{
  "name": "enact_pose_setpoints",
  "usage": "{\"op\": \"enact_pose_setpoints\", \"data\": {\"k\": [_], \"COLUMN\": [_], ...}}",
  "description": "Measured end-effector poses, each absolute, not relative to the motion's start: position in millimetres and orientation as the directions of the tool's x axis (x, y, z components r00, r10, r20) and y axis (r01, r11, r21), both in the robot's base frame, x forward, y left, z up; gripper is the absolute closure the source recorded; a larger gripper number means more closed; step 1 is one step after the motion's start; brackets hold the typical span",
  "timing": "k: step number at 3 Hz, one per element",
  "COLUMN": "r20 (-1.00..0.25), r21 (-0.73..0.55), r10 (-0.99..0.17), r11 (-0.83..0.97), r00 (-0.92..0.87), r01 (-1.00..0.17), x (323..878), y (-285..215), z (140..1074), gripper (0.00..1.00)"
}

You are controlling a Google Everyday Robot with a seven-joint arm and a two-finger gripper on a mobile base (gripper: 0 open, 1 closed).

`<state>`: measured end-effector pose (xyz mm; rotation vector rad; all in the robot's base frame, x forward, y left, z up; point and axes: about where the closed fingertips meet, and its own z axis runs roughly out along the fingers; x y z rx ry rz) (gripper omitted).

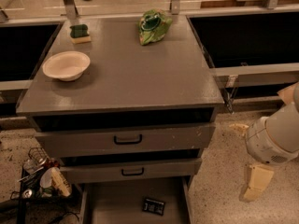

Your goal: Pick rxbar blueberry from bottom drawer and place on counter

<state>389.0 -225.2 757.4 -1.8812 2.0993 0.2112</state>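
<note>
The rxbar blueberry (153,206), a small dark bar with pale print, lies flat on the floor of the open bottom drawer (114,202), towards its right side. Above it the counter (131,73) spreads as a wide grey top. My gripper (247,157) hangs to the right of the cabinet over the speckled floor, level with the drawers. Its two tan fingers (254,186) stand wide apart, open, with nothing between them. It is well clear of the bar and the drawer.
On the counter sit a white bowl (66,65) at the left, a green-and-yellow sponge (80,33) at the back left and a green chip bag (153,26) at the back. Two shut drawers with black handles (128,139) lie above the open one. A wire basket of clutter (39,176) stands at the lower left.
</note>
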Motion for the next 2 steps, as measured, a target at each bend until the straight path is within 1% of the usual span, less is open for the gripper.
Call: {"op": "enact_pose_setpoints", "data": {"k": [1, 2], "r20": [-0.268, -0.273], "r21": [-0.057, -0.063], "r10": [-0.959, -0.958], "r11": [0.118, 0.112], "r00": [-0.099, -0.091], "r01": [-0.991, -0.992], "x": [383.2, 379.6], "y": [-223.9, -221.4], "z": [735.3, 735.1], "gripper": [0.00, 0.00]}}
